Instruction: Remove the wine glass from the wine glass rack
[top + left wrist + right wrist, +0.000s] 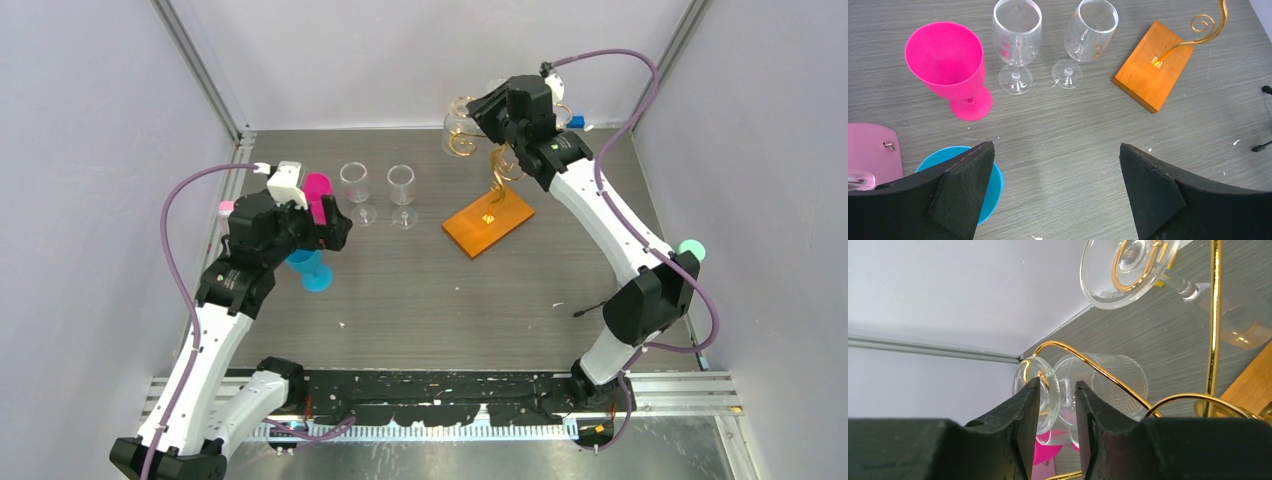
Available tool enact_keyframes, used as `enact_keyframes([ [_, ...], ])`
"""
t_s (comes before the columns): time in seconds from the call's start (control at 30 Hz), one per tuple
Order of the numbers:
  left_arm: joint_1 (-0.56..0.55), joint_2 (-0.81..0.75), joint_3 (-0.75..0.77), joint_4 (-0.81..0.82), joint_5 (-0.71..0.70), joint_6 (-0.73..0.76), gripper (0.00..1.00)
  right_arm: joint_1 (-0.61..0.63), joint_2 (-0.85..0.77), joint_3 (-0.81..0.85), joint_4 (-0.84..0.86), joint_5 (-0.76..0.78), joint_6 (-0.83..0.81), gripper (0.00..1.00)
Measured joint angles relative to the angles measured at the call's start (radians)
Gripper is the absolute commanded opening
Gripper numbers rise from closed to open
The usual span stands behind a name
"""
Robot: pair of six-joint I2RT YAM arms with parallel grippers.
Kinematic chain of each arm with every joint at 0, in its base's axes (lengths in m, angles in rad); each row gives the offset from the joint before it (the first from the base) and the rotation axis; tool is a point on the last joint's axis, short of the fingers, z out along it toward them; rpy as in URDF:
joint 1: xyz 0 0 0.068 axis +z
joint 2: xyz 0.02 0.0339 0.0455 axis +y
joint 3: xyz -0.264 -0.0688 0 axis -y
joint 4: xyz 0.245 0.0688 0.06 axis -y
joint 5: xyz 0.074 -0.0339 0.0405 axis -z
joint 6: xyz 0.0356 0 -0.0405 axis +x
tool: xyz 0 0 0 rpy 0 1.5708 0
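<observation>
The wine glass rack (490, 222), gold wire on an orange base, stands at the back right; it also shows in the left wrist view (1153, 70). A clear wine glass (456, 130) hangs upside down from a left scroll arm. My right gripper (488, 108) is at that glass. In the right wrist view the gripper (1055, 385) has its fingers close together, with the glass's foot and short stem between them; the bowl (1118, 375) lies beyond. A second hanging glass (1128, 270) is above. My left gripper (1057, 147) is open and empty over the table (335, 225).
Two clear wine glasses (354, 185) (401, 185) stand upright left of the rack. A pink goblet (318, 190) and a blue cup (312, 270) are by my left gripper. A small black stand (590, 310) lies near the right arm. Walls enclose the table.
</observation>
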Motion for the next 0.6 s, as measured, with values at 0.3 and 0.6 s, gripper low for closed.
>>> enact_keyframes([
  [0.3,0.000,0.000,-0.001,0.000,0.000,0.000,0.99,-0.006,0.000,-0.006,0.029,-0.028,-0.005,0.13],
  [0.6,0.000,0.000,-0.001,0.000,0.000,0.000,0.99,-0.006,-0.021,-0.023,0.069,-0.030,-0.005,0.00],
])
